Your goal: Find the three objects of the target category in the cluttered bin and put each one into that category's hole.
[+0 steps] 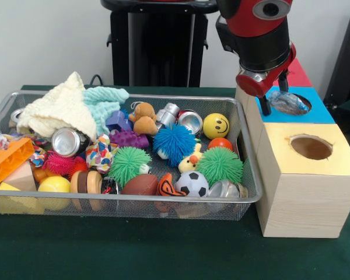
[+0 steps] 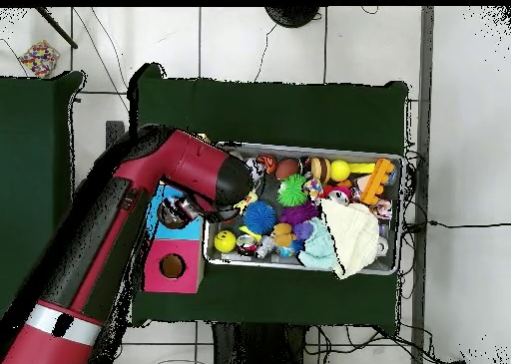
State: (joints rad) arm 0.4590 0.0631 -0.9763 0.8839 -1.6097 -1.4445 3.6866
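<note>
Yellow-topped box point(image 1: 309, 175) foremost; red box's hole point(image 2: 173, 266) hidden in front view.

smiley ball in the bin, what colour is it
Yellow with a black smiley face; the smiley ball shows best in the front view.

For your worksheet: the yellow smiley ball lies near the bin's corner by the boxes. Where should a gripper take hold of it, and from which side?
Grip the yellow smiley ball across its widest part, coming straight down from above. It is round, so any opposite pair of sides serves, but the bin wall, a silver can and an orange ball crowd its flanks, probably leaving only the top clear.
</note>
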